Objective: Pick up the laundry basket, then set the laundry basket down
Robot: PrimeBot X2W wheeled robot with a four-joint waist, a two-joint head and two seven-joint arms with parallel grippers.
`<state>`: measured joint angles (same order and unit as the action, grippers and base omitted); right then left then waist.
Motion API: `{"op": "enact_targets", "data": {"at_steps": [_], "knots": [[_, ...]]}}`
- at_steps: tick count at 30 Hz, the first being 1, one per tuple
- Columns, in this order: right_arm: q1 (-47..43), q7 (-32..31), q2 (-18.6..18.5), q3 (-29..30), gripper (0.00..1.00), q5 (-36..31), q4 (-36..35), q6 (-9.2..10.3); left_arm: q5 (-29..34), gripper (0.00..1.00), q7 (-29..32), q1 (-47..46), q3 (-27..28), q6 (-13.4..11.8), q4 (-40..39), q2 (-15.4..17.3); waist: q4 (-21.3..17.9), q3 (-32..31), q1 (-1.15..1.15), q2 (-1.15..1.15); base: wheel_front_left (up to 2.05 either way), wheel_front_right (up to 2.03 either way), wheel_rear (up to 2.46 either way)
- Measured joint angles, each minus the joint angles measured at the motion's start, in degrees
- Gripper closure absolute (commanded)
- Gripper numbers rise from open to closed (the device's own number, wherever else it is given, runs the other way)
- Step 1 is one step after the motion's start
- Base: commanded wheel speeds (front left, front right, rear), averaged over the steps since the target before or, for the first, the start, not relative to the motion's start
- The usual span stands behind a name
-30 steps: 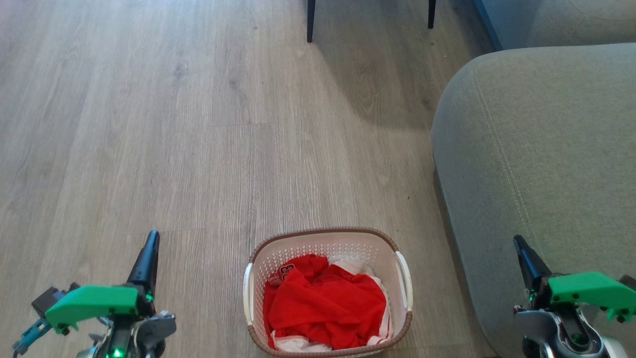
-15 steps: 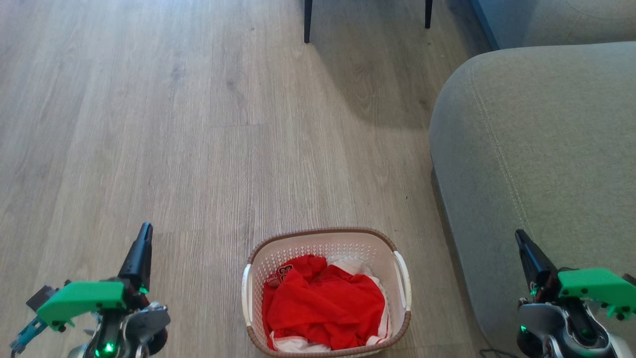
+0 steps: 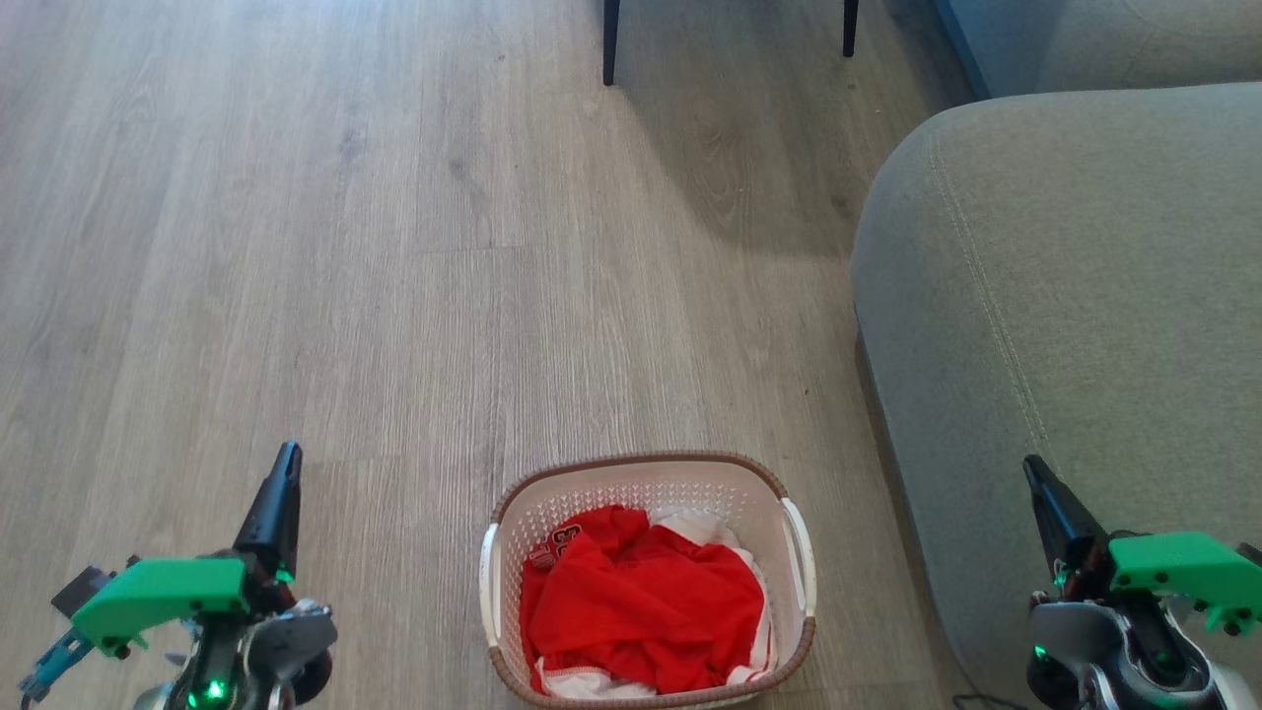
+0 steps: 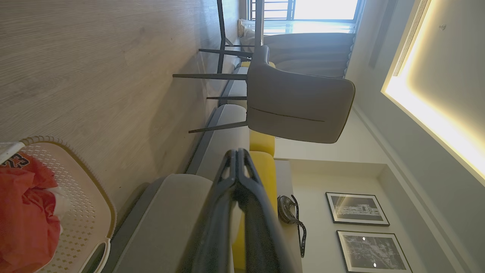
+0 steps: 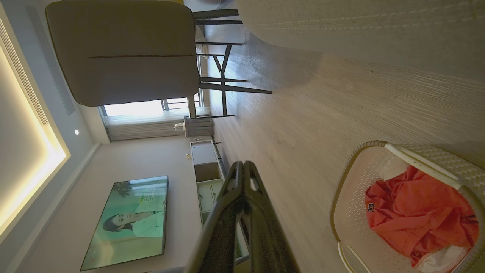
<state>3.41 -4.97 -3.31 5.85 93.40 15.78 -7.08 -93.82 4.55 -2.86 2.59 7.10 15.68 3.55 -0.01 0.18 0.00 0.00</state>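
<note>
The laundry basket (image 3: 646, 475), cream-white with perforated walls, a brown rim and white side handles, stands on the wood floor at the bottom middle of the head view, holding red and white clothes. My left gripper (image 3: 288, 461) is shut, well to the basket's left, fingers pointing forward. On the other side my right gripper (image 3: 1032, 469) is shut too, over the sofa's edge. The basket (image 4: 93, 197) lies at the lower left of the left wrist view, with the closed left gripper (image 4: 237, 152) rising from the bottom. In the right wrist view the basket (image 5: 350, 178) is lower right of the closed right gripper (image 5: 242, 165).
A grey sofa (image 3: 1075, 296) fills the right side, close to the basket. Two dark chair legs (image 3: 611, 44) stand at the far middle; the grey chair (image 4: 299, 106) belongs to them. Open wood floor (image 3: 296, 247) stretches ahead and left.
The head view shifted slightly over the first half second; both grippers now sit a little higher and further outward. The basket has not moved. Nothing changed in the last half second.
</note>
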Motion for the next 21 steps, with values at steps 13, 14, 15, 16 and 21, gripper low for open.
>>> {"op": "enact_targets", "data": {"at_steps": [13,14,15,16,21], "knots": [[0.00,-0.25,0.01,0.29,1.00,-0.09,0.00,0.00,0.01,1.00,0.49,0.00,0.19,0.00,0.00,-0.11,0.00,0.00,0.00,0.00,0.00,0.00,0.00],[0.00,-0.25,0.01,0.30,1.00,-0.09,0.00,0.00,0.02,1.00,0.49,0.00,0.19,0.00,0.00,-0.11,0.00,0.00,0.00,0.00,0.00,0.00,0.00],[0.00,-0.26,0.01,0.31,1.00,-0.09,0.00,0.00,0.02,1.00,0.49,0.00,0.21,0.00,0.00,-0.12,0.00,0.00,0.00,0.00,0.00,0.00,0.00],[0.00,-0.26,0.01,0.31,1.00,-0.09,0.00,0.00,0.02,1.00,0.49,0.00,0.22,0.00,0.00,-0.13,0.00,0.00,0.00,0.00,0.00,0.00,0.00],[0.00,-0.26,0.02,0.37,1.00,-0.09,0.00,0.00,0.02,1.00,0.51,0.00,0.29,0.00,0.00,-0.18,0.00,0.00,0.00,0.00,0.00,0.00,0.00]]}}
